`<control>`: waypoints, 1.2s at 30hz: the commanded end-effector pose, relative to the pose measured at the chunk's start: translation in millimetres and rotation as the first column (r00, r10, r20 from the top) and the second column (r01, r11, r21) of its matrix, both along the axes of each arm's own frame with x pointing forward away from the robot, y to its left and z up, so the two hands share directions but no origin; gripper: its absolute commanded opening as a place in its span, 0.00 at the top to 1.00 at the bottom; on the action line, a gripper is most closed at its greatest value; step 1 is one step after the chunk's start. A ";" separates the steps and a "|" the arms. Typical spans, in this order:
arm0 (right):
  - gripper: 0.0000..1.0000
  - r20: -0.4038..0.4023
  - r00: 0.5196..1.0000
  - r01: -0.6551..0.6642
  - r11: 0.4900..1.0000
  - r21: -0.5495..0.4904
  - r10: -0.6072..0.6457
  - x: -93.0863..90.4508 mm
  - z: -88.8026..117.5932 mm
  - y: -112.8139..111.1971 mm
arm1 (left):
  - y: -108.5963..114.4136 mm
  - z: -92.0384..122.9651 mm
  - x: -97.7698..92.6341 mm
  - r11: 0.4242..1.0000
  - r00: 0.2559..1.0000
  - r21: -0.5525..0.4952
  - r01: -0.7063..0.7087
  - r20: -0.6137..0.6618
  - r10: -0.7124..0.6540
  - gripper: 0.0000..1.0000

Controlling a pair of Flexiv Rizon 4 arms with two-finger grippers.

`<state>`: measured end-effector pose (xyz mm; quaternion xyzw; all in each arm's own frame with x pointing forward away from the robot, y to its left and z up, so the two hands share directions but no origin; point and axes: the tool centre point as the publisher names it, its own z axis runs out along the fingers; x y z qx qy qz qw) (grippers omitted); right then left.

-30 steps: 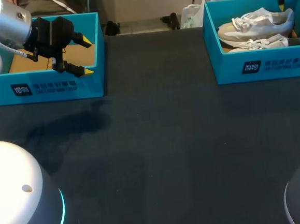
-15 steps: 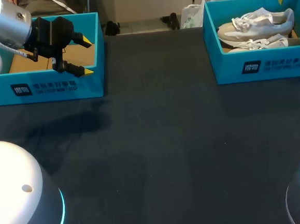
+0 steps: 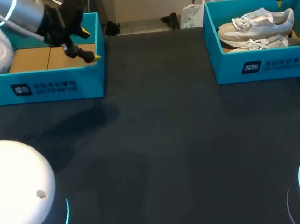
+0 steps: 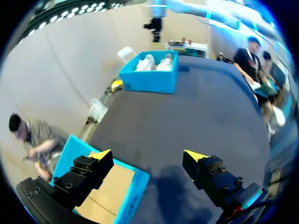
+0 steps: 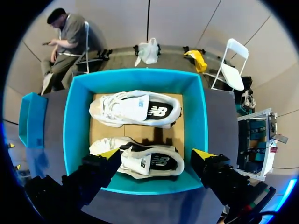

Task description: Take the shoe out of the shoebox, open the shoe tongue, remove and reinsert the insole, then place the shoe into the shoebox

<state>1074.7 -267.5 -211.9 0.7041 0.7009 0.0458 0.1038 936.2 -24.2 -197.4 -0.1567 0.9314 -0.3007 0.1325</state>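
In right shoebox (image 3: 263,67): two shoes (image 3: 257,24). In left shoebox (image 3: 44,88): cardboard floor (image 3: 31,59). Our left gripper (image 3: 90,44), right gripper (image 5: 156,156) spread wide, empty; left gripper swung farther back.

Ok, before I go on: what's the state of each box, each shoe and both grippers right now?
Left shoebox: lidless, empty, cardboard floor showing.
Right shoebox: lidless, holding two shoes.
Nearer shoe, below the right gripper: upright in the box, laced, insole in.
Other shoe: upright in the box, laced, insole in.
Left gripper: open, empty, over the left shoebox's corner.
Right gripper: open, empty, above the right shoebox.
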 end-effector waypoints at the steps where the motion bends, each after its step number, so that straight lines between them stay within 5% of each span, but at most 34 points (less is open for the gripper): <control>1: 0.00 0.028 1.000 -0.001 1.000 -0.001 0.001 -7.3 1.3 0.2 | -9.7 3.5 5.0 0.989 0.991 0.097 -0.116 -0.054 0.121 0.00; 20: 0.00 0.024 1.000 -0.011 1.000 0.004 0.011 -8.9 0.5 3.3 | -3.0 11.4 35.8 0.825 0.773 0.167 -0.540 -0.289 0.565 0.00; 36: 0.00 -0.080 0.992 -0.090 0.995 0.053 0.094 -79.8 5.6 35.8 | 26.0 8.2 27.2 0.606 0.509 0.262 -0.751 -0.356 0.784 0.00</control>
